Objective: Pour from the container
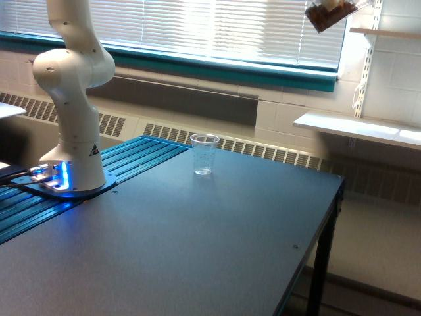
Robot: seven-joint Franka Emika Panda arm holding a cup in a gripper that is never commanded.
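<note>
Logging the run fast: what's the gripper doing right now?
Gripper: out of frame; it is holding the container. The container of brown pieces hangs tilted at the top edge, high and to the right of the plastic cup.

Lab: robot arm base [71,155] bolted to table [197,243], cinderblock walls.

White rounded arm [72,85], blue-lit base [62,178], small triangular warning sticker [94,150].

Container [329,13] tilted at top edge of the exterior view, toward its right; claw itself not visible. Cup [204,154] upright on table [197,250], well below and left of container. Arm base [69,178] on table, further left. Shelf [358,128] below container, right.
</note>
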